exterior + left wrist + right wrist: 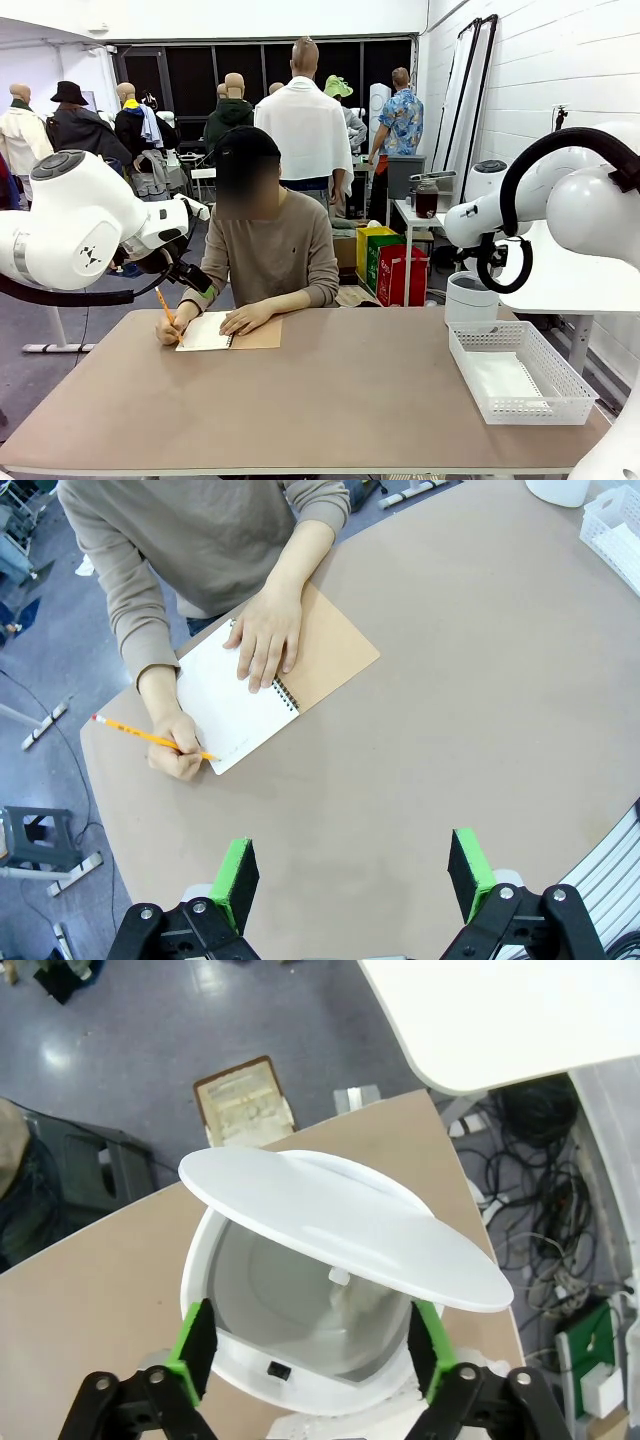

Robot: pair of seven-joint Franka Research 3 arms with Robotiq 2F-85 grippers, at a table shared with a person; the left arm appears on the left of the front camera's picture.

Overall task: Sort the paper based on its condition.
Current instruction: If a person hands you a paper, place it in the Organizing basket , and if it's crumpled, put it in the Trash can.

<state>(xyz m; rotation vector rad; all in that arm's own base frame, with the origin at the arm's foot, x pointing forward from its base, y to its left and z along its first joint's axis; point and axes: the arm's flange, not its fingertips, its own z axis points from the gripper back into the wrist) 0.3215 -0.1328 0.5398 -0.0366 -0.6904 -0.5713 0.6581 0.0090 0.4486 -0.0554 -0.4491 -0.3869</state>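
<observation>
Tan table spans the front view. At its left, the left gripper hangs above bare tabletop, jaws spread wide with nothing between the green pads. Beyond it, at the far edge, a person bends over a spiral notebook lying open on its brown cover. The writing hand grips a yellow pencil with its tip on the white page, and the other hand rests flat across the binding. Towards the right, a round white bin stands at the far edge, its swing lid tilted so the inside shows. Above it hangs the right gripper, jaws wide apart and holding nothing. In front of the bin, a white mesh basket sits near the table's right edge. The paper lies flat on the basket's floor; how many sheets it holds is unclear.
</observation>
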